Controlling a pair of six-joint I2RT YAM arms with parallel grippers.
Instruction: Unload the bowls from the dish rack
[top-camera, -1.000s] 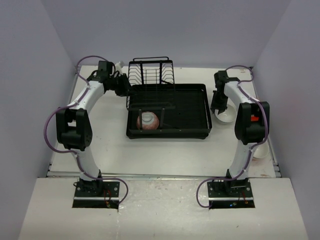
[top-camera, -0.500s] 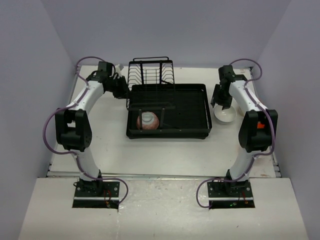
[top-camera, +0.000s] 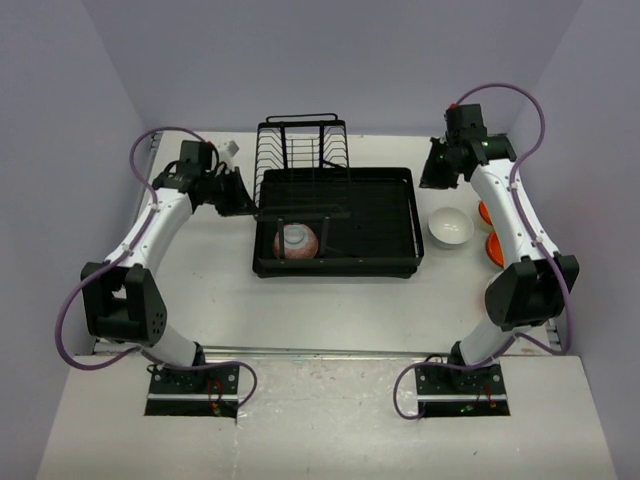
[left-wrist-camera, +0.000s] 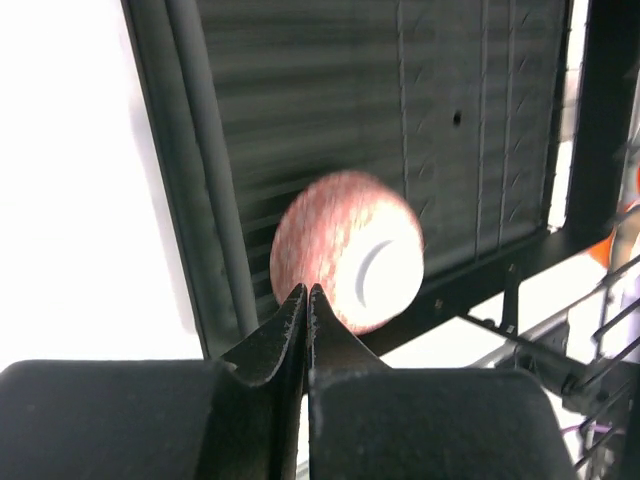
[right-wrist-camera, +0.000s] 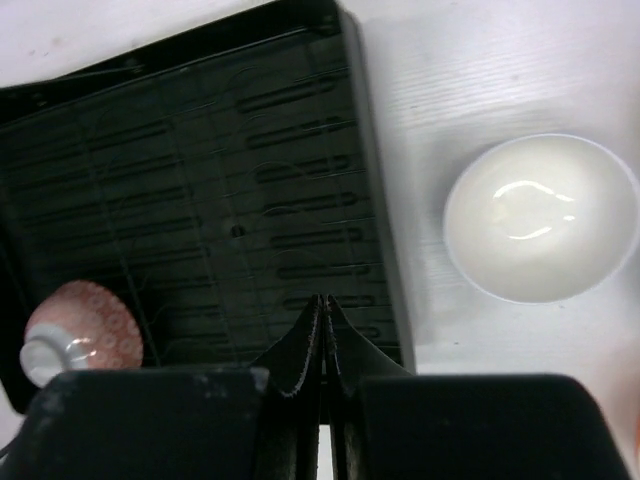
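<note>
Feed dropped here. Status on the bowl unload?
Left gripper shut, empty. Right gripper shut, empty. Pink patterned bowl in dish rack, white bowl out on table. Rack's own wires close by pink bowl.

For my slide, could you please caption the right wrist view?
Shut right pincer near the dish rack; pink bowl inside, white bowl outside.

White counter (top-camera: 330, 300), matte, evenly lit, with only soft shadows. It is enclosed on three sides by plain pale lilac-grey panels: far wall (top-camera: 330, 60), left wall (top-camera: 50, 200), right wall (top-camera: 600, 200). A metal rail (top-camera: 320, 352) runs along the counter's near edge. Nearer still lies a beige board (top-camera: 320, 430).
</note>
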